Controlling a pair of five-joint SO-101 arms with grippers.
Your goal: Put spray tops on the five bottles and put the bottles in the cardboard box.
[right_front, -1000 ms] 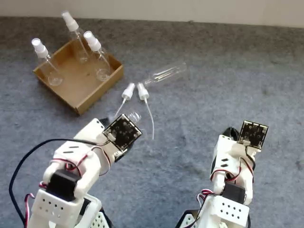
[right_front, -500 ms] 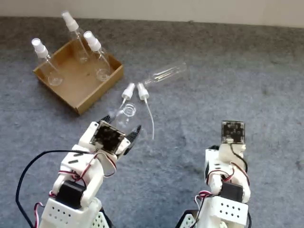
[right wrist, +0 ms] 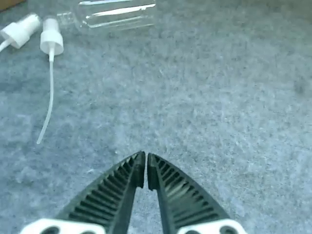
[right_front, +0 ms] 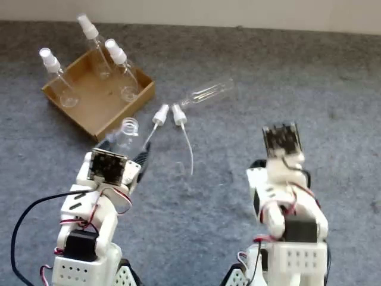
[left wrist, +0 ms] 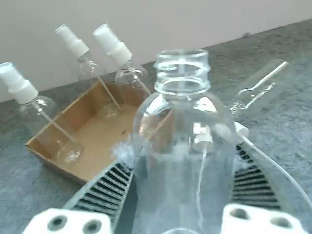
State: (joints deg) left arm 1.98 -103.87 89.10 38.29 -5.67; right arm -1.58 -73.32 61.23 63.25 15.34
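My left gripper (left wrist: pixel 181 187) is shut on an uncapped clear bottle (left wrist: pixel 181 141), held upright near the cardboard box's (right_front: pixel 89 122) front corner; the same bottle's open neck (right_front: pixel 128 126) points up. Three bottles with spray tops (right_front: pixel 113 65) stand in the box. A second uncapped bottle (right_front: pixel 208 92) lies on its side on the carpet. Two loose spray tops (right_front: pixel 161 114) (right_front: pixel 178 114) lie side by side with their tubes trailing toward the arms. My right gripper (right wrist: pixel 146 165) is shut on nothing, low over bare carpet, a short way from the nearer spray top (right wrist: pixel 51 41).
Grey carpet (right_front: pixel 333 107) covers the table, with free room to the right of the lying bottle. A pale wall (right_front: pixel 238 12) runs along the far edge behind the box.
The left arm swung left toward the box with the bottle, which now stands upright. The right arm swung toward the middle, nearer the spray tops.
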